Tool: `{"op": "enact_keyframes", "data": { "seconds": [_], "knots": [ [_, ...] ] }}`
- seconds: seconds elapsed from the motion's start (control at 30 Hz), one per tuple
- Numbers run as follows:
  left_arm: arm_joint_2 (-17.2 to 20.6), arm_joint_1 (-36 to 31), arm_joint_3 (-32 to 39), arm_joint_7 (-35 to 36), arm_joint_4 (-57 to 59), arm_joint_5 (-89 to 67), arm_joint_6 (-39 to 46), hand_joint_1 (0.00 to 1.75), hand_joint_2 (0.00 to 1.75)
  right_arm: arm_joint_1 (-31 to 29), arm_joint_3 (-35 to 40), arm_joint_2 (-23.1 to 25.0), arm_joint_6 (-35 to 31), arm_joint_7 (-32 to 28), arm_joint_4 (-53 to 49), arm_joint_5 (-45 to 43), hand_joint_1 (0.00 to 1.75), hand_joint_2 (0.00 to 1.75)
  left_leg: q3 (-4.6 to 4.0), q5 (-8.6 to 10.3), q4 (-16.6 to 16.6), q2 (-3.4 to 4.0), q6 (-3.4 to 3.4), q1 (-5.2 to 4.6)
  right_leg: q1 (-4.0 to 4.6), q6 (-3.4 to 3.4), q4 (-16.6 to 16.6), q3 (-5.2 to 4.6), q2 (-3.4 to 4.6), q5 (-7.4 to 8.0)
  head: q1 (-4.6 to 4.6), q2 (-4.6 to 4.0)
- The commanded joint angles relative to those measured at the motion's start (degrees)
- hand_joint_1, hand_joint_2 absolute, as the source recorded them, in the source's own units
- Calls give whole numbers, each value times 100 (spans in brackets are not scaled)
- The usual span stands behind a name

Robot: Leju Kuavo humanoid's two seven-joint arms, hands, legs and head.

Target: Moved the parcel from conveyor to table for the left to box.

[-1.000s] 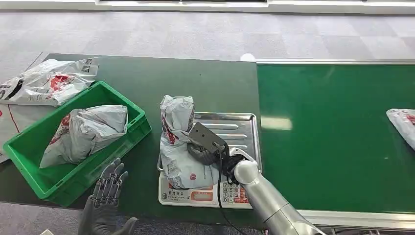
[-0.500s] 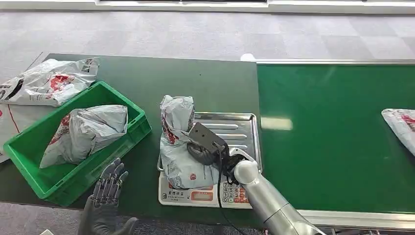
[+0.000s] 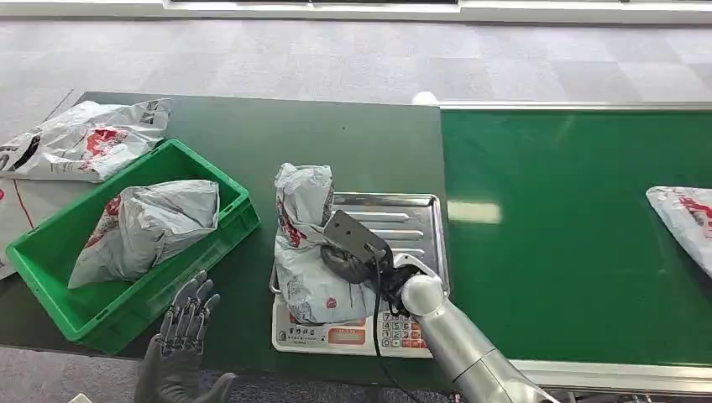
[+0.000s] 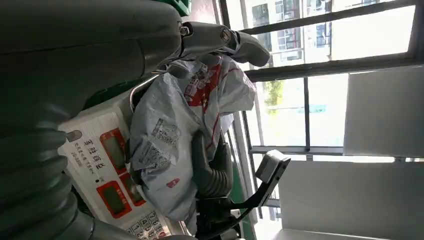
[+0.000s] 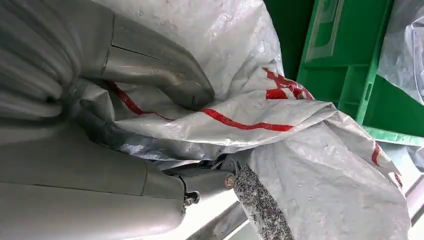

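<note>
Gripping: right hand (image 3: pixel 357 264) is closed around the grey parcel (image 3: pixel 306 252), thumb (image 5: pixel 165 75) pressed on its plastic skin, darker fingers (image 5: pixel 200 192) tucked under a fold.
Right arm: silver, rising from the near table edge to the scale (image 3: pixel 353 332), with a grey camera block tilted above the wrist.
Parcel: a crumpled grey mailer with red print, standing tall on the left part of the scale's steel tray (image 3: pixel 416 222), its top leaning slightly away from the robot.
Scale: white body with red display panels and a keypad facing the robot, sitting on the dark green table (image 3: pixel 353 143) just left of the conveyor.
Left hand (image 3: pixel 186 323): held free with fingers spread and nothing in them, at the near table edge, left of the scale and just in front of the green crate (image 3: pixel 50 252).
Crate: well left of the scale, holding a second grey bag (image 3: pixel 147 227) that lies slanted inside.
Beyond the crate: a third bag (image 3: pixel 84 138) lies flat on the table, far left of the scale.
Conveyor (image 3: pixel 571 235): bright green belt right of the scale, touching the table's edge.
Belt load: another grey bag (image 3: pixel 684 218) lies at the belt's right end, well apart from the scale.
</note>
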Motion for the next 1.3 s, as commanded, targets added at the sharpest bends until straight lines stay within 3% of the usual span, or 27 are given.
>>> {"op": "enact_keyframes", "data": {
  "seconds": [0.03,1.3],
  "knots": [
    [-23,-20,184,17,156,-23,-7,0,175,-148,378,-155,14,33,353,-1,175,175,8,1,-6,4,5,-1,0,0,-7,7,2,2,0,0],
    [-23,-20,184,17,156,-23,-7,0,175,-148,378,-155,14,33,353,-1,175,175,13,4,-10,4,7,0,1,1,-13,13,3,6,0,0]
  ]
}}
